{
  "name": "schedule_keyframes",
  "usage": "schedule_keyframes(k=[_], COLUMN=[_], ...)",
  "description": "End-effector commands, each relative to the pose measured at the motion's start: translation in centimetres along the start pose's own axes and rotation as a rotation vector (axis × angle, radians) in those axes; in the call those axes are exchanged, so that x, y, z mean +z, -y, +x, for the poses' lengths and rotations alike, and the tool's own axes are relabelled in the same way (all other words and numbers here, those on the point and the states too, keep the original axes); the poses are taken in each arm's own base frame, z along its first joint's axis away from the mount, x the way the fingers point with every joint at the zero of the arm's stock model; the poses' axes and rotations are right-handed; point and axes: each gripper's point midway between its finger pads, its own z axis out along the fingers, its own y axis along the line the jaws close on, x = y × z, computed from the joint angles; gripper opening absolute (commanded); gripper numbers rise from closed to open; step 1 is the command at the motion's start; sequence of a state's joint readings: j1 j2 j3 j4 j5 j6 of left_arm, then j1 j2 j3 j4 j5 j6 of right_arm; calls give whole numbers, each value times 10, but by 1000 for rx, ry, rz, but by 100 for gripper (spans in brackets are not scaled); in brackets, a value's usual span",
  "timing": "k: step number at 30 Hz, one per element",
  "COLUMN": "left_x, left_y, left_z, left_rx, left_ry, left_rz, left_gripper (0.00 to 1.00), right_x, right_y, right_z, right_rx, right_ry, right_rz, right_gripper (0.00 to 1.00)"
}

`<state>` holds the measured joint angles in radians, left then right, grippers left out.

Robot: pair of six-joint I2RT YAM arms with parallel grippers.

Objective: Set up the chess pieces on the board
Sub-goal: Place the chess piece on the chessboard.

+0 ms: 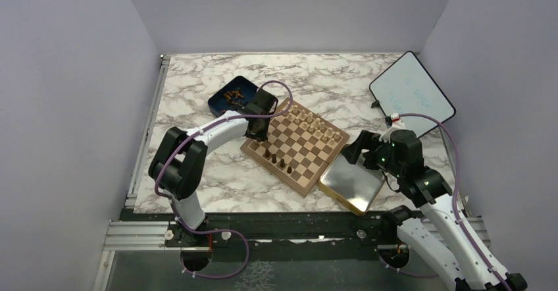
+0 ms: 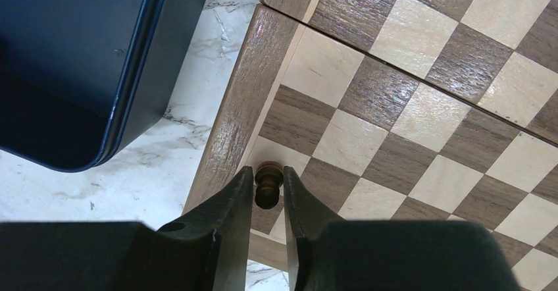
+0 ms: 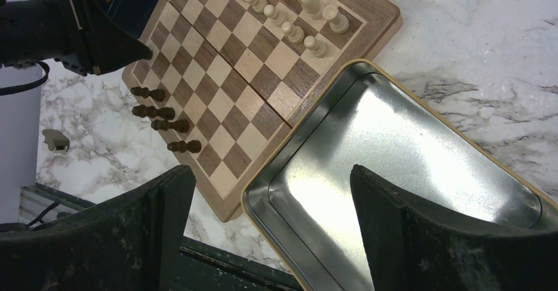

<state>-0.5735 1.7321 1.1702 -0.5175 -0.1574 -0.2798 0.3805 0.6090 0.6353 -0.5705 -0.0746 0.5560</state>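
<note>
The board [image 1: 304, 147] lies angled mid-table. Several dark chess pieces [image 1: 274, 158] stand along its near-left edge, also visible in the right wrist view [image 3: 160, 110]. My left gripper [image 1: 258, 132] is down at the board's left corner. In the left wrist view its fingers [image 2: 268, 170] flank one dark pawn [image 2: 268, 195] that stands upright on a light square next to the corner square. The jaws are only slightly apart, with thin gaps beside the pawn's head. My right gripper [image 3: 268, 171] hovers wide open and empty over the metal tray [image 3: 421, 139].
A dark blue box [image 1: 218, 104] holding more dark pieces [image 1: 234, 94] sits just left of the board; its wall [image 2: 141, 74] is close to my left fingers. Pale chessmen [image 1: 313, 124] line the far side. A whiteboard [image 1: 411, 92] leans at back right.
</note>
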Motion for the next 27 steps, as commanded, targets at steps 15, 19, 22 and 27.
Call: schedule_keyframes(k=[15,19,22,27], left_x=[-19,-30,-38,-54], left_y=[3,1,-2,-20], left_z=[-28,-41,-51,-74], left_rx=[-8,-11,-9,-8], left_ry=[79,115,145,215], left_rz=[4,-4,-22,-92], left_gripper=[38,39,41,42], right_x=[-2,-3,-2,-2], right_y=[-2,-2,-3,-3], right_z=[-5,-6,-5,-6], right_rx=[-18,-18,-21,-25], right_ry=[24,27,25,22], right_rz=[-8,-8,-11,-13], right_gripper=[94,94,94,94])
